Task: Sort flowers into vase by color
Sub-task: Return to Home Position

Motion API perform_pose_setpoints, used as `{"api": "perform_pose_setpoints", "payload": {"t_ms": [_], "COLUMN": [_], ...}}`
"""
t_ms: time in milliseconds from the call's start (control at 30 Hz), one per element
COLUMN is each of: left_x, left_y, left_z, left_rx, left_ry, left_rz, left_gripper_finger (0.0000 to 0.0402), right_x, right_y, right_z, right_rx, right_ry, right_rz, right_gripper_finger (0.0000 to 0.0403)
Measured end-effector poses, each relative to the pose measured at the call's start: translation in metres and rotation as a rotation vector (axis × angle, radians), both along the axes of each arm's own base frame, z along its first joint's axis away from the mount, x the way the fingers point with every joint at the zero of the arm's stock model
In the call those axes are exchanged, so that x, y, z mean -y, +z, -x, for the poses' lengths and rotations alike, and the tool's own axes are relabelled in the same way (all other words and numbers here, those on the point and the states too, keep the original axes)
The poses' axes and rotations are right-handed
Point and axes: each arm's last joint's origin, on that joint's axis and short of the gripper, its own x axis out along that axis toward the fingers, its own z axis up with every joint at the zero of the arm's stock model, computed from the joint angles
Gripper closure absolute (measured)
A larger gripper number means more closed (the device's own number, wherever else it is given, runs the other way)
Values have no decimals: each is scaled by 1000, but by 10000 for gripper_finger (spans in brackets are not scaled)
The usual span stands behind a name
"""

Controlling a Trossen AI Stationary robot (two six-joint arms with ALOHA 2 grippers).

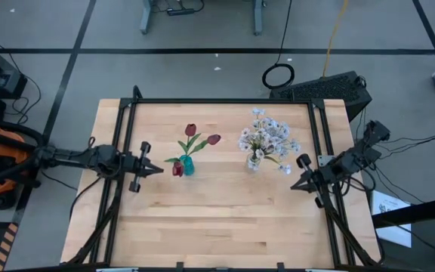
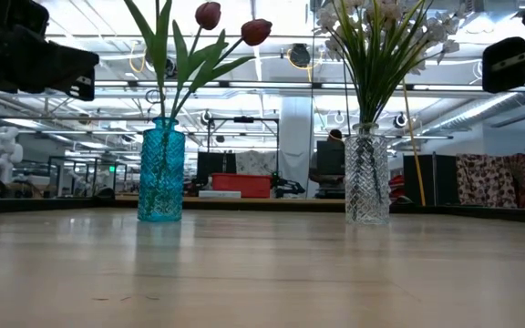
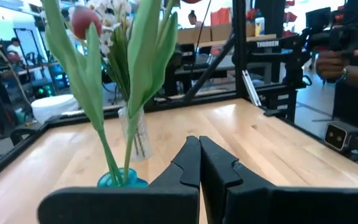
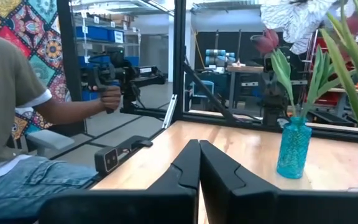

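Dark red tulip-like flowers (image 1: pixel 192 130) with long green stems stand in a blue glass vase (image 1: pixel 187 165) at the table's middle; the vase shows in the low view (image 2: pixel 161 170) too. White sprays (image 1: pixel 266 136) stand in a clear glass vase (image 2: pixel 367 175) to its right. My left gripper (image 1: pixel 157 170) is shut and empty, left of the blue vase and above the table. My right gripper (image 1: pixel 294 185) is shut and empty, right of the clear vase. In the wrist views both pairs of fingers (image 3: pixel 199 163) (image 4: pixel 197 163) are closed together.
A black frame (image 1: pixel 217 101) runs round the table's edges. A person sits beyond the table's side in the right wrist view (image 4: pixel 17 124), holding a black handle (image 4: pixel 114 78). Bare wood lies near the table's front edge (image 1: pixel 217 234).
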Motion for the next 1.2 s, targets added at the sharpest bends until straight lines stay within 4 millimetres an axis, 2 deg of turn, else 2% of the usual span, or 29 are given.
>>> {"api": "perform_pose_setpoints", "payload": {"t_ms": [533,800,1200], "left_x": [-7,-8,-8], "left_y": [0,-1,-2], "left_z": [-1,-1,-1], "left_rx": [-2,-20,-23], "left_ry": [3,11,11], "left_rz": [27,33,34], "left_gripper_finger": [402,402,402], "right_x": [16,24,32], "right_y": [0,-7,-8], "right_z": [-10,-13,-16], "right_rx": [13,-56,-61], "right_ry": [-44,-132,-171], "right_rz": [18,14,55], "right_gripper_finger": [403,403,403]}}
